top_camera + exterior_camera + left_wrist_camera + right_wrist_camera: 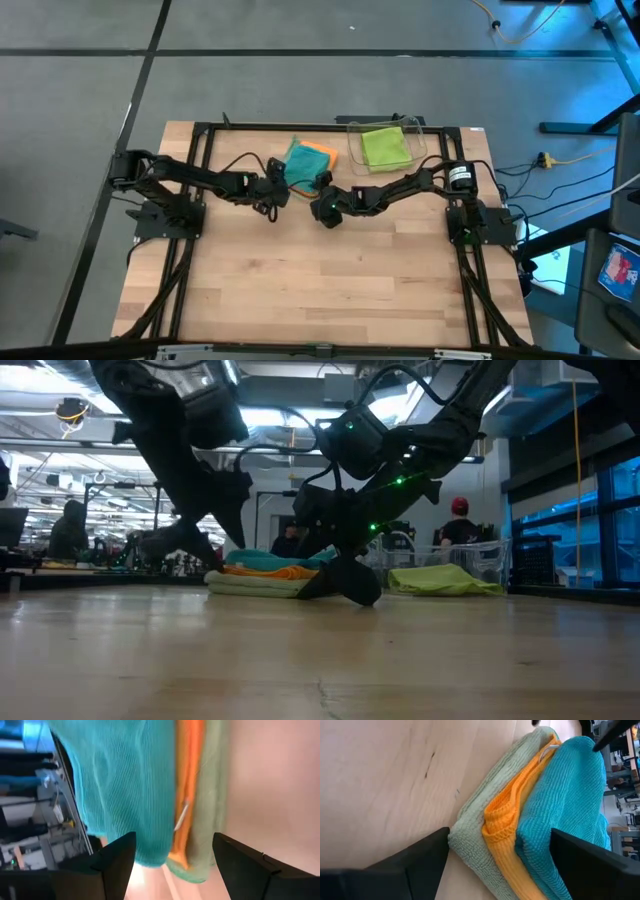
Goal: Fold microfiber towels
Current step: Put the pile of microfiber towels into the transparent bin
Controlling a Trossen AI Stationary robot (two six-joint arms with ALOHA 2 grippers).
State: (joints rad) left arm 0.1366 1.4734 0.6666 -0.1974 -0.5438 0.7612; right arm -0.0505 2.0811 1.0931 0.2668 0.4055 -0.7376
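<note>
Three towels lay stacked at table's rear centre: teal towel (575,795) atop orange towel (512,815) atop sage towel (475,827). Lime towel (385,147) sat in clear bin (420,128). Left gripper (277,196) and right gripper (326,210) flanked stack, jaws wide, empty. Likely next: grasp stack.

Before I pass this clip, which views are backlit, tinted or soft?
Low view: backlit by ceiling lights, arms read as silhouettes, the towel stack stays legible. High view: even light, blue tint at the right edge. Left wrist view: teal towel close and soft, table washed pale. Right wrist view: sharp weave on the orange towel.
</note>
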